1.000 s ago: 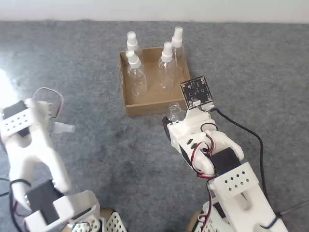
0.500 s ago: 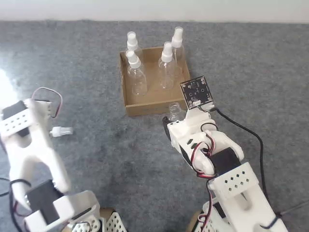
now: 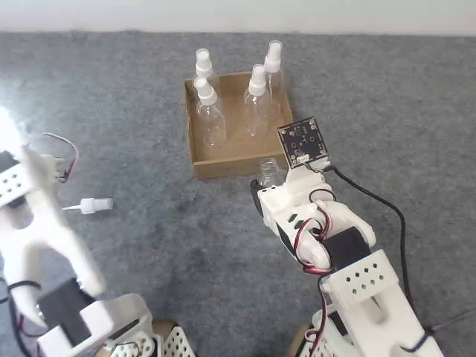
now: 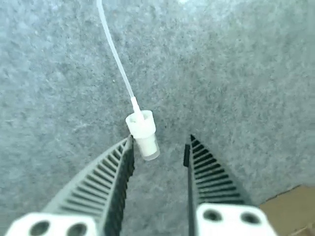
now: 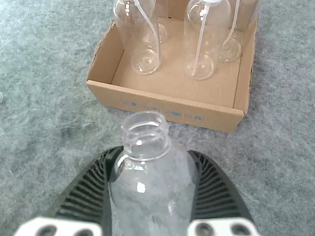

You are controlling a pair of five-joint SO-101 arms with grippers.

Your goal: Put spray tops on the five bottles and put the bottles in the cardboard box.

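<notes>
cardboard box (image 3: 223, 169) holds four capped bottles (image 3: 213, 123); fifth bottle (image 5: 150, 187) uncapped.

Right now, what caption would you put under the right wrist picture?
Right gripper holds a topless bottle just short of the cardboard box, where other bottles stand.

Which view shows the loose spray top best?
Left wrist view: the spray top lies on the carpet at the tips of the open left gripper, cap and dip tube plain. The high view shows it small, left of the cardboard box. The right wrist view faces the held bottle.
</notes>
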